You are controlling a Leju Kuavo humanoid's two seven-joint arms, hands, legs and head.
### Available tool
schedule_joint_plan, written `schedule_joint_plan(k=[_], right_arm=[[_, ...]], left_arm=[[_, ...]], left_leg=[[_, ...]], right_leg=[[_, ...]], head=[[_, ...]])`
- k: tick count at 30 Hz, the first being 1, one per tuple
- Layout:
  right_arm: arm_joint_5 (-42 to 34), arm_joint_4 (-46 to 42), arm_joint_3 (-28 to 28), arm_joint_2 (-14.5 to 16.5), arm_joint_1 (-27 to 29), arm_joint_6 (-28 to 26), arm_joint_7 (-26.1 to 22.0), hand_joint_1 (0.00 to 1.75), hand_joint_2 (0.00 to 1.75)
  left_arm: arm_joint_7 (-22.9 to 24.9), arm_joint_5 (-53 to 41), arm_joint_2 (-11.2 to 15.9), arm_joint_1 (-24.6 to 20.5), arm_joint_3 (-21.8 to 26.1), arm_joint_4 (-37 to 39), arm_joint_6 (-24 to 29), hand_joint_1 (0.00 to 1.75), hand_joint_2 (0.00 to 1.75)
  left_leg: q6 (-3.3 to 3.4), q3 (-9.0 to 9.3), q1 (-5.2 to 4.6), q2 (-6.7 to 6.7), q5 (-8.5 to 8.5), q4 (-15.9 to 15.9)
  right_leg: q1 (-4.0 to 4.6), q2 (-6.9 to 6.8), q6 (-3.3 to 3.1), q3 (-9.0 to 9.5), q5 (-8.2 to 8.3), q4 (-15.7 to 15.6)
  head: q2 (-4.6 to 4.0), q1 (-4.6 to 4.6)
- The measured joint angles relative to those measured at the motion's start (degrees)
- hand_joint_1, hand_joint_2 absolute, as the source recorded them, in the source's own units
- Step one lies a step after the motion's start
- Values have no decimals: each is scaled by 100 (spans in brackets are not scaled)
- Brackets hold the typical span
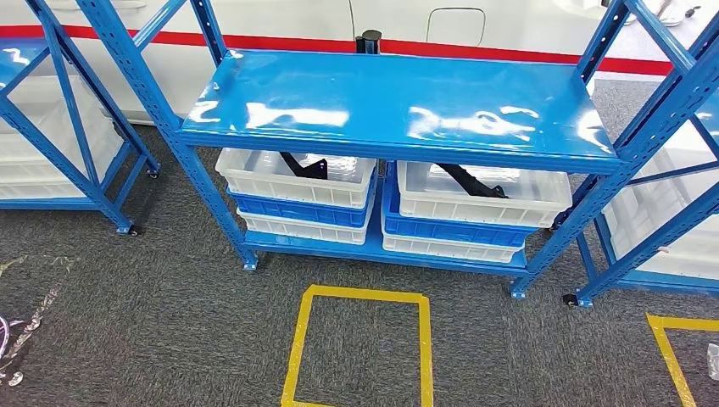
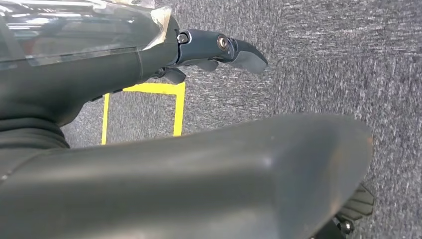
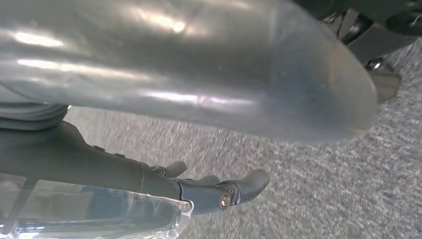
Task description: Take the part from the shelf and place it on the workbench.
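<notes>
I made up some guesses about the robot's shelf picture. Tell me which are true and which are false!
1. The blue shelf has nothing on its top board. True.
2. The bins under it are red. False: white bins sit stacked on blue bins.
3. A black part lies in the upper right bin. True.
4. The left hand holds a part. False: it holds nothing and hangs over the carpet.
5. Yellow tape marks a square on the floor in front of the shelf. True.
6. The right hand rests on the shelf. False: it is over the carpet.
</notes>
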Motion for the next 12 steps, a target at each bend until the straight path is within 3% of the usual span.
schedule_joint_plan(k=[12], right_arm=[[-711,-321,-210,-6,286,322,-285,0,0]], left_arm=[[203,1633,243,335,-1694,-293,-410,0,0]], left_leg=[[-1,-2,1,0,-8,-1]], right_leg=[[0,0,-1,-30,-4,0]], head=[[0,0]])
